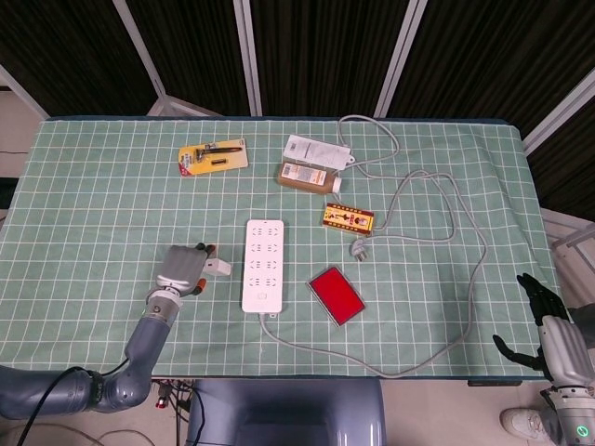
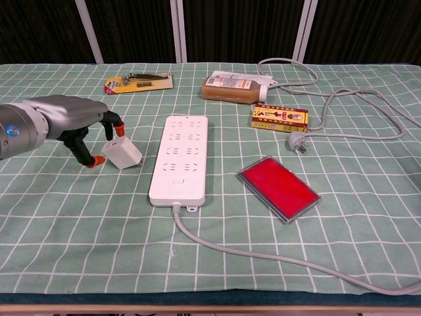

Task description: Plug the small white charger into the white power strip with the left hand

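- On the near left of the table, your left hand is at the charger, fingers spread around it, one fingertip at its top, no firm grip yet.
- The charger lies on the cloth just left of the power strip, apart from it.
- You are at the grasping step; next, I judge, pinch the charger, lift, turn its prongs down over a socket.
- Your right hand hangs off the table's right edge, fingers loosely apart, holding nothing.
- Count: one charger, one strip, two hands.
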